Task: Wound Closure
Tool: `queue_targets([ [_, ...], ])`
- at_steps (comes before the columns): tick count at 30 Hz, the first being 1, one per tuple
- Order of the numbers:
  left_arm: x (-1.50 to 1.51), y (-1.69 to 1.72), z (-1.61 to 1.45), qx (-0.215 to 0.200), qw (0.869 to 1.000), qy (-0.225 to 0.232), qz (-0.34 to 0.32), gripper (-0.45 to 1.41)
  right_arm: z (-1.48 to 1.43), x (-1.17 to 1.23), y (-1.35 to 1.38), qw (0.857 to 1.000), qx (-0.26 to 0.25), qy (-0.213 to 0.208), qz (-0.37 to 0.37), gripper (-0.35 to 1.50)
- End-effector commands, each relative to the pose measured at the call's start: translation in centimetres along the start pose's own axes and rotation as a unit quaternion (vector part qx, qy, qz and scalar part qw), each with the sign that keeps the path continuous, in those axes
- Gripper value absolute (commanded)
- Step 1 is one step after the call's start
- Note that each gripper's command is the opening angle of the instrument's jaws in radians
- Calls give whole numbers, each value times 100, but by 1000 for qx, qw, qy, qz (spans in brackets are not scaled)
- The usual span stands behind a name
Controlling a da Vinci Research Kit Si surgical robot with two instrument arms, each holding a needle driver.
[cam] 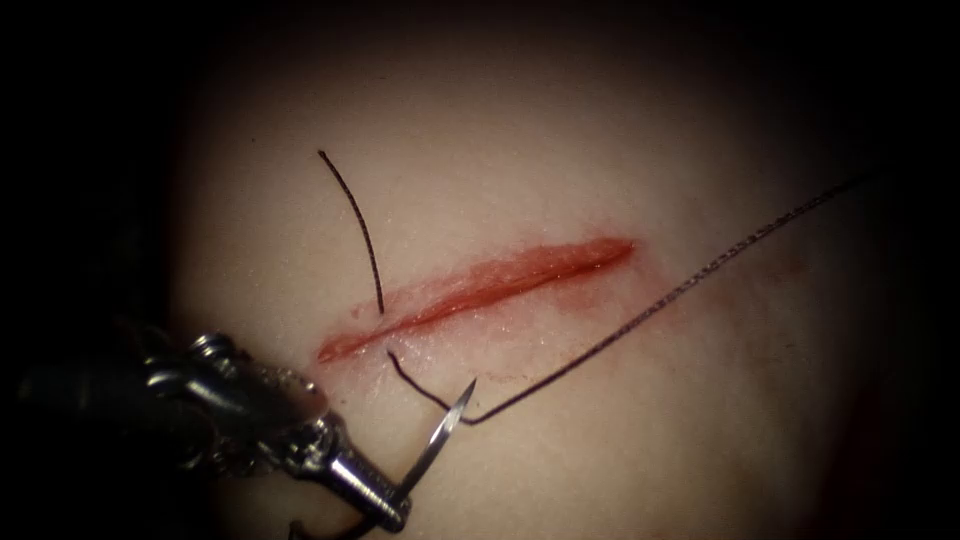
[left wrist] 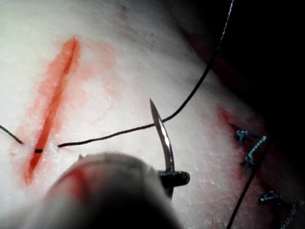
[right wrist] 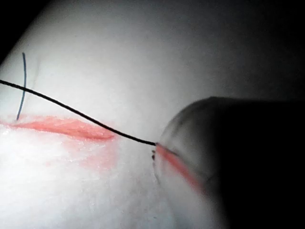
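Below the cut (cam: 480, 285), left hand (cam: 398, 508) grips curved steel needle (cam: 445, 435).

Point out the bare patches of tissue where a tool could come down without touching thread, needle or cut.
Free: the tissue above the cut, right of the thread tail; also the patch below the long thread, toward the lower right. Crowded: the cut's left end, where thread crosses it and the left tool holds the needle near its rear, out of the tissue.

the left tool (cam: 395, 500) is reaching in from the lower left, jaws clamping the needle (cam: 440, 445) near its rear, point lifting upward.
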Motion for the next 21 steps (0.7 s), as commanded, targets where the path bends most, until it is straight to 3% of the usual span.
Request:
queue_targets([
  [1,-1,-4,5,-3,1000,0,0,-45,14,14,-9,1000,-3,12,-1,73],
  [5,-9,9,19,-17,999,-30,6,-45,51,38,-27,994,27,108,17,58],
  [7,-12,12,26,-20,999,-39,8,-45,64,46,-28,991,35,125,13,71],
  [10,-16,10,31,-23,998,-52,14,-45,78,54,-25,990,36,135,6,76],
  [13,-10,7,22,-11,1000,-23,15,-45,80,52,-22,990,32,135,6,76],
  [17,10,9,-9,18,1000,22,6,-45,85,44,-25,990,29,135,2,76],
  [18,21,15,-29,25,998,47,17,-45,89,41,-27,991,28,134,-1,78],
  [21,27,21,-44,31,997,64,21,-45,92,37,-30,991,26,134,-3,79],
])
